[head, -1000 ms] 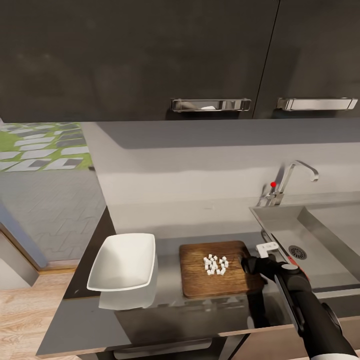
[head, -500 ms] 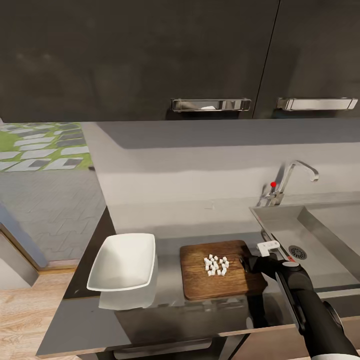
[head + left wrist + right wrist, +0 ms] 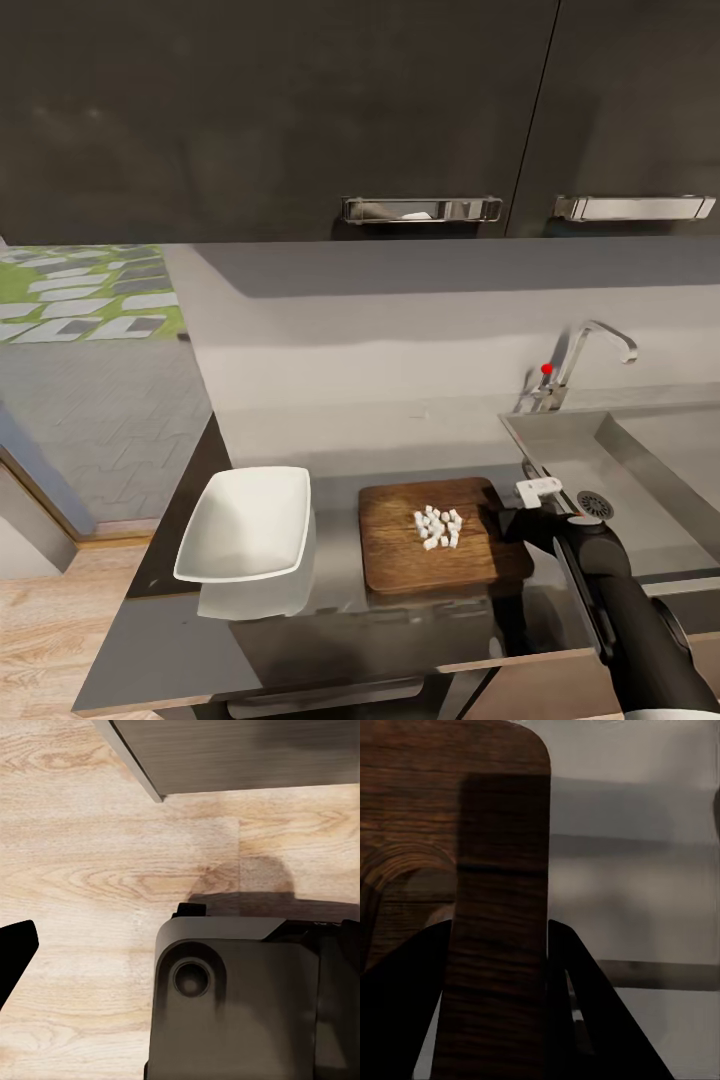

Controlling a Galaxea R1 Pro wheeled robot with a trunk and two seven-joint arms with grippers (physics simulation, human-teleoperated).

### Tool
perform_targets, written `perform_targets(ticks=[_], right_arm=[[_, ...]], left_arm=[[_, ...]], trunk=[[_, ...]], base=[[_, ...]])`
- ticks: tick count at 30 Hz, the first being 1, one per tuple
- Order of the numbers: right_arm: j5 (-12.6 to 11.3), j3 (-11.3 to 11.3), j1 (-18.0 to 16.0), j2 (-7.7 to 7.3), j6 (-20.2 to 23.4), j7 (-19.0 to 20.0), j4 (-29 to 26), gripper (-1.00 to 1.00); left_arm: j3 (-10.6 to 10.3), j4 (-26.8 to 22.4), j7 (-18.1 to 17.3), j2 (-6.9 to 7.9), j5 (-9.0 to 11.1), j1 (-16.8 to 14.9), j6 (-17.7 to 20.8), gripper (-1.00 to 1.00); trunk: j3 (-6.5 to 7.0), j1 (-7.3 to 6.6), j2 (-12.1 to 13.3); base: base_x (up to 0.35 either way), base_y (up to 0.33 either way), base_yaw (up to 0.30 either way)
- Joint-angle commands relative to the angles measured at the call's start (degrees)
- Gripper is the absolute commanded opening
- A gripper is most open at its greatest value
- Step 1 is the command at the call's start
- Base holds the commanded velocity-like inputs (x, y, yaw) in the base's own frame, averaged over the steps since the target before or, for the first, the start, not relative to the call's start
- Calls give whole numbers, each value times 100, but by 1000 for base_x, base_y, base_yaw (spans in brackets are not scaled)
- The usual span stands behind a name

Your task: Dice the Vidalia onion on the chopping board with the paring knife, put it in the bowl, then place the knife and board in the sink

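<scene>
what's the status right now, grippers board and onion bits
Right gripper clamped on brown wooden chopping board, sink-side edge. Tiny pale onion dice piled on the board. Shallow white square bowl beside it holds nothing. Nothing between them.

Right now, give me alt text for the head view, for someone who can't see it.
The right hand grips the sink-side end of a wooden chopping board carrying a small pile of diced onion, on a dark countertop. A white square bowl sits beside the board's other end; a steel sink with a chrome tap lies beyond the hand.
</scene>
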Motion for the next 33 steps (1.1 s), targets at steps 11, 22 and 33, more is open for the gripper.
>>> perform_targets(ticks=[11,22,33], right_arm=[[54,-2,-4,-9,82,62,-144,-100],[54,-6,-4,-17,74,63,-150,-100],[70,-4,-4,-26,74,63,-150,-100]], left_arm=[[-51,25,8,-4,57,-11,-41,100],[-51,25,8,-4,57,-11,-44,100],[-2,-12,14,16,55,-11,-67,100]], trunk=[[-8,2,-7],[-8,2,-7],[-8,2,-7]], base=[[0,0,0],[0,0,0],[0,0,0]])
